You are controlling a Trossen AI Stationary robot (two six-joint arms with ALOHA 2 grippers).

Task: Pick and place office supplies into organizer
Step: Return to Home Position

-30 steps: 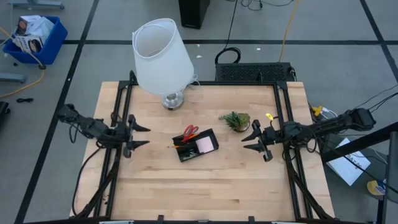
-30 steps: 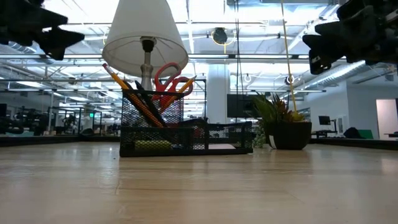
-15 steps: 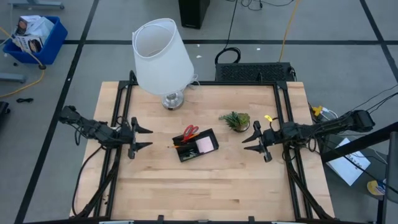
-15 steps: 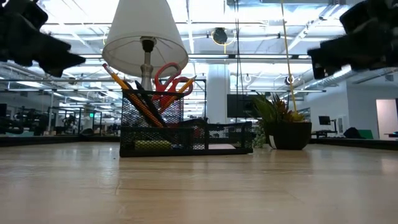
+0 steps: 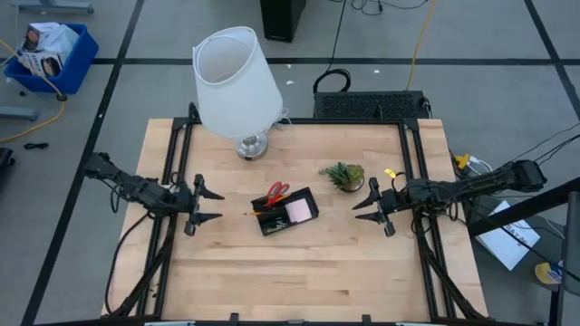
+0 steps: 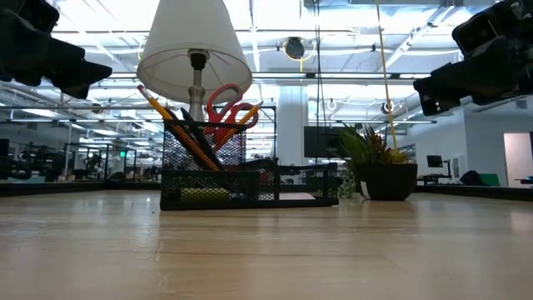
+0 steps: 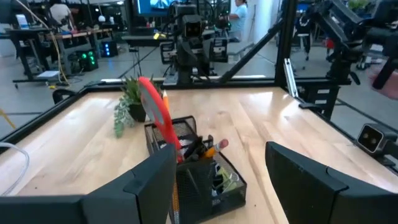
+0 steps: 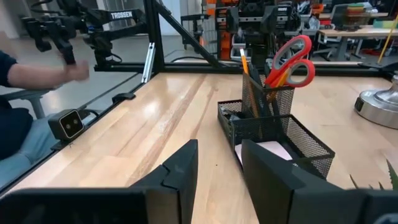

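Now the left hand [image 5: 216, 206] hangs over the left side of the desk [image 5: 299, 272], wide open and holding nothing. The lamp [image 5: 237, 81] stands behind it. The organizer [image 6: 291, 187] sits in the middle, between both hands, its long side pointing from one hand to the other. The scissors [image 5: 277, 192] and pencils [image 6: 158, 107] stand in its left end. The pink pad [image 5: 299, 211] lies in its right end. The plant [image 5: 343, 175] is just beside the right hand [image 5: 364, 203], which is open and empty too. Both hands look about as near, and I think they can pull back with nothing in the way.
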